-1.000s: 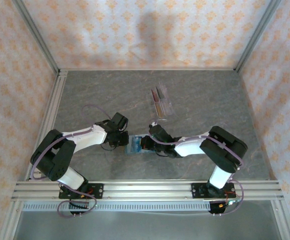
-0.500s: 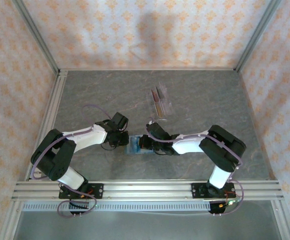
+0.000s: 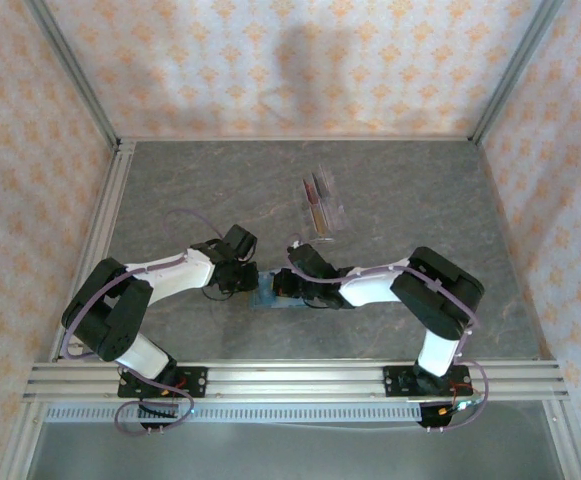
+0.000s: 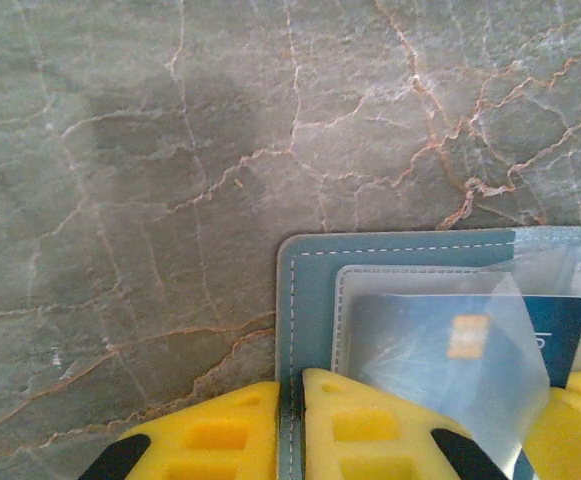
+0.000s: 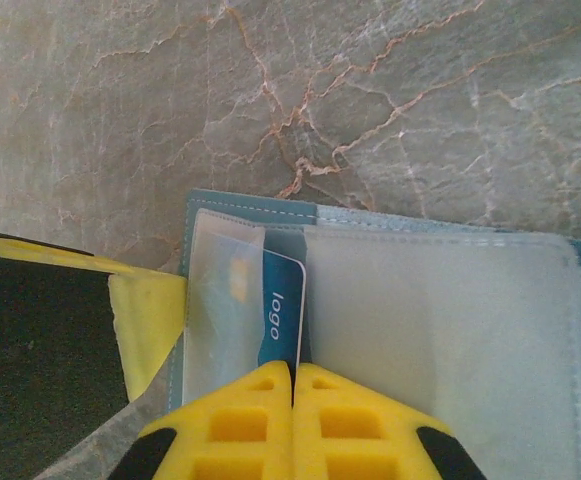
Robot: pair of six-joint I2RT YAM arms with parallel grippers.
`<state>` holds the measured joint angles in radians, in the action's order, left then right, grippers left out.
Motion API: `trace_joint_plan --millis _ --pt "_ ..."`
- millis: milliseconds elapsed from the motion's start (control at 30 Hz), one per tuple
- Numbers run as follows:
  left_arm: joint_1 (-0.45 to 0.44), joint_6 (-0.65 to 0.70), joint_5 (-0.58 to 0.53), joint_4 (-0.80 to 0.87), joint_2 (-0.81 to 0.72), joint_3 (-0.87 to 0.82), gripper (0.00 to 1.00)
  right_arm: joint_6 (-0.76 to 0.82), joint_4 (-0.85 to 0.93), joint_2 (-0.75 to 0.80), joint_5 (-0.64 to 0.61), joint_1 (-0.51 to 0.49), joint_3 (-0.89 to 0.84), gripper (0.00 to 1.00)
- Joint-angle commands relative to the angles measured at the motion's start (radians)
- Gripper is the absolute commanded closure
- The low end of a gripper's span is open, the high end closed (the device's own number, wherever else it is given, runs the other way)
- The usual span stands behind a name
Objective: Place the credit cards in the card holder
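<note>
One blue credit card [image 5: 280, 305] lay partly pocketed in the card holder [image 4: 305, 290]. The left gripper [image 4: 290, 395] pinched the holder's edge and the right gripper [image 5: 292, 378] was clenched. The other cards [image 3: 316, 213] stood in the far clear rack [image 3: 330, 218].

lighting: bright, soft, even.
top view: blurred grey shadow on orange-patterned back wall [image 3: 305, 50], 12 o'clock.
left wrist view: dim patch on grey veined marble tabletop [image 4: 170, 130], 10 o'clock; milky glare on clear pocket of teal-blue stitched card holder [image 4: 305, 330], 4 o'clock.
right wrist view: sharp; black shade, 8 o'clock.
</note>
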<state>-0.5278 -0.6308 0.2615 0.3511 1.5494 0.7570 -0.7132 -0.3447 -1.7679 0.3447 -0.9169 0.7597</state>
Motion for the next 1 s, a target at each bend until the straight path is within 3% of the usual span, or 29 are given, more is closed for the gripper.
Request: trace_joint_plan --millis 0,100,233,333,667,833,967 --pt "-0.001 -0.015 0.019 -0.058 0.071 -0.017 0.87 -0.010 -0.029 -0.043 0.021 -0.041 0.016 1.00" --pt "0.000 -0.014 0.014 -0.054 0.070 -0.017 0.87 0.020 0.014 -0.022 0.001 -0.041 0.026 0.97" --pt "-0.001 -0.013 0.007 -0.049 0.072 -0.015 0.87 0.089 0.172 0.060 -0.033 -0.034 0.058 0.78" --pt "0.000 -0.013 0.009 -0.047 0.078 -0.013 0.87 0.136 0.310 0.107 -0.053 -0.024 0.098 0.71" --pt "0.000 -0.008 0.008 -0.043 0.090 -0.008 0.87 0.282 0.593 0.135 -0.166 0.000 0.235 0.69" --pt "-0.001 -0.006 0.008 -0.039 0.086 -0.009 0.87 0.338 0.672 0.076 -0.221 0.001 0.303 0.59" --pt "-0.001 -0.006 0.007 -0.040 0.082 -0.009 0.87 0.358 0.703 0.042 -0.261 0.001 0.325 0.57"
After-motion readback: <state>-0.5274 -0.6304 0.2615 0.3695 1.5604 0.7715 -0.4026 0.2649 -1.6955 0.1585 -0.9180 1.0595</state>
